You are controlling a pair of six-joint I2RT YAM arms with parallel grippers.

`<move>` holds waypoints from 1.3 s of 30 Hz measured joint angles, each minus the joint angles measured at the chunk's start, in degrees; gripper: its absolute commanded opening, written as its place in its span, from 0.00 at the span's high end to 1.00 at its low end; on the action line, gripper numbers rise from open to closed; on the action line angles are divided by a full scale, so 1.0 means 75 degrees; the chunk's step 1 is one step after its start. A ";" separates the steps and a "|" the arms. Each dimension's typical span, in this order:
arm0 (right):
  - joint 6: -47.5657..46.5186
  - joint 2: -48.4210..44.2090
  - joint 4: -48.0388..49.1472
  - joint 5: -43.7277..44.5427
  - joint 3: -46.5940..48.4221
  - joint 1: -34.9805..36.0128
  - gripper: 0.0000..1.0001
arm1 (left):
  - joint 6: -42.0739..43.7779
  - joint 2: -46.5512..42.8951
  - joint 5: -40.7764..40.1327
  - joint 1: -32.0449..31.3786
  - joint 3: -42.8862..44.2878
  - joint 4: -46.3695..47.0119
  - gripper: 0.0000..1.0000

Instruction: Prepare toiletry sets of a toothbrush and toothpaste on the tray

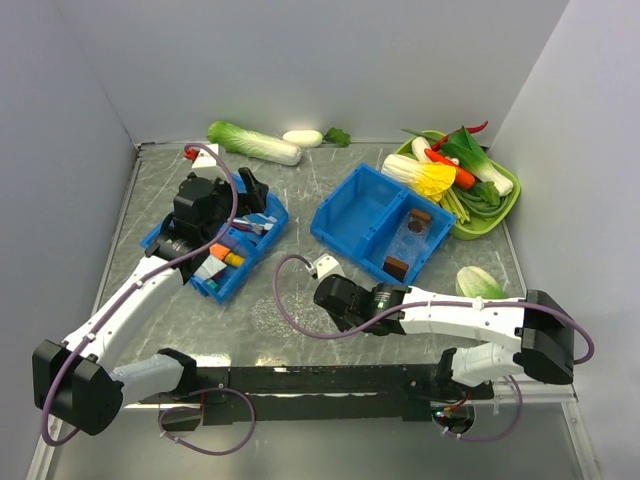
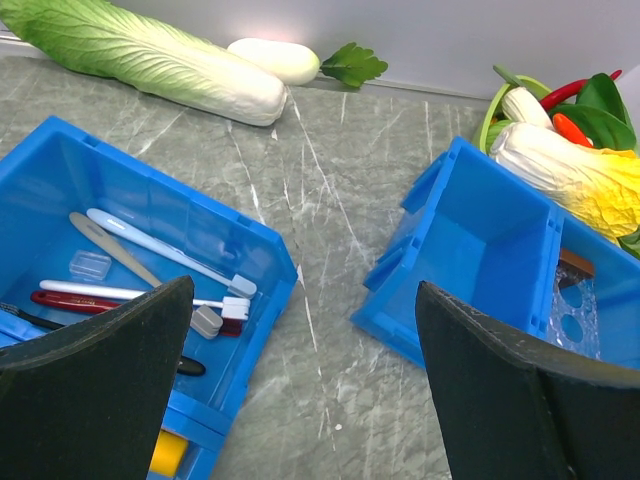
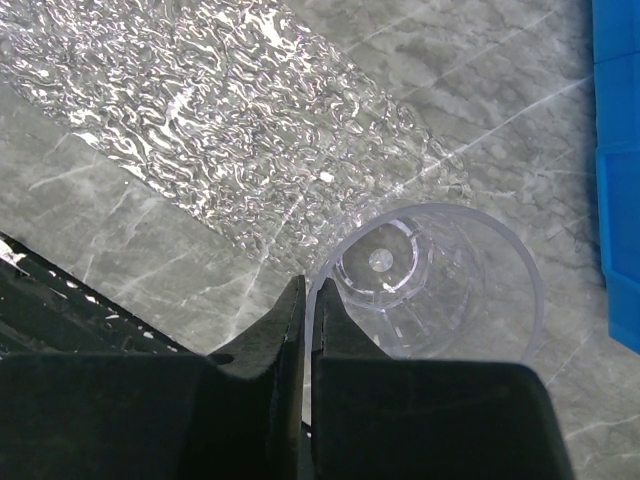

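The left end effector (image 2: 305,290) hangs released, fingers spread wide, above the blue bin (image 2: 60,160). That stance suits reaching down for a white toothbrush (image 2: 165,250), which lies loose among others in the bin's far compartment. Coloured tubes (image 1: 228,256) fill the near compartment. The tray (image 3: 200,110) sits bare on the worktop (image 3: 470,80) between the arms, so no set is laid yet. Just beside it, the right end effector (image 3: 307,285) is clenched on the rim of a clear cup (image 3: 440,270), probably a holder for the set.
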 measured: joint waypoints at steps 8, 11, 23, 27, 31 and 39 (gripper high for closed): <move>-0.0006 0.0090 0.0093 -0.0064 -0.0038 -0.0020 1.00 | 0.0000 0.0000 0.0006 0.0000 0.0000 0.0000 0.04; -0.0026 0.0175 0.0108 -0.0073 -0.0038 -0.0023 1.00 | 0.0000 0.0000 0.0006 0.0000 0.0000 0.0000 0.04; -0.0067 0.0213 0.0157 -0.0044 -0.0035 -0.0023 0.89 | 0.0000 0.0000 0.0006 0.0000 0.0000 0.0000 0.03; -0.0093 0.0236 0.0187 -0.0044 -0.0029 -0.0020 0.81 | 0.0000 0.0000 0.0006 0.0000 0.0000 0.0000 0.04; -0.0140 0.0265 0.0175 -0.0047 -0.0029 -0.0026 0.73 | 0.0000 0.0000 0.0006 0.0000 0.0000 0.0000 0.04; -0.0201 0.0323 0.0012 -0.0070 0.0003 -0.0038 0.55 | 0.0000 0.0000 0.0006 0.0000 0.0000 0.0000 0.03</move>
